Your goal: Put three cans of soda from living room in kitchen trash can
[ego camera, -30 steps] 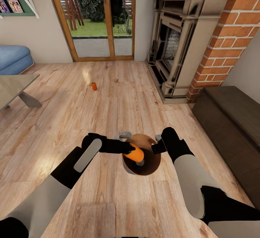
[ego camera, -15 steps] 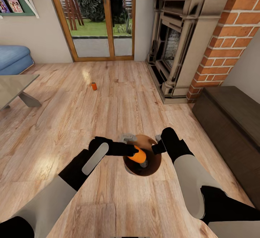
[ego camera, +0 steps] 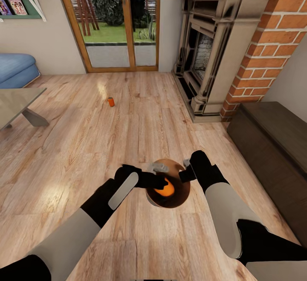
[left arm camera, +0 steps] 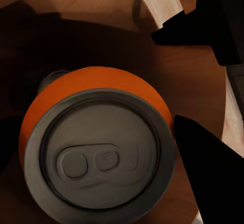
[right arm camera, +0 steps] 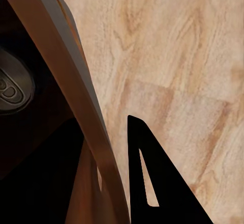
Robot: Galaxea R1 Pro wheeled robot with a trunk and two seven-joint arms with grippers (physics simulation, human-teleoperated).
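Left wrist view: soda can (left arm camera: pixel 96 147) between left pincer (ego camera: pixel 160 176) fingers, inside trash can (ego camera: pixel 181 196).

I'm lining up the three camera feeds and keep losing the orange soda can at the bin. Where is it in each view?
Head view: the can of soda sits low and centre, inside the tash can, at the left gripper.
Left wrist view: seen top-on, its grey lid large in the frame.
Right wrist view: a sliver of lid inside the bin's rim.
Shared landmark: the bin's brown inside.

Fingers (right arm camera: pixel 152 183) clamp tash can (right arm camera: pixel 76 81) rim; soda can (right arm camera: pixel 12 89) inside.
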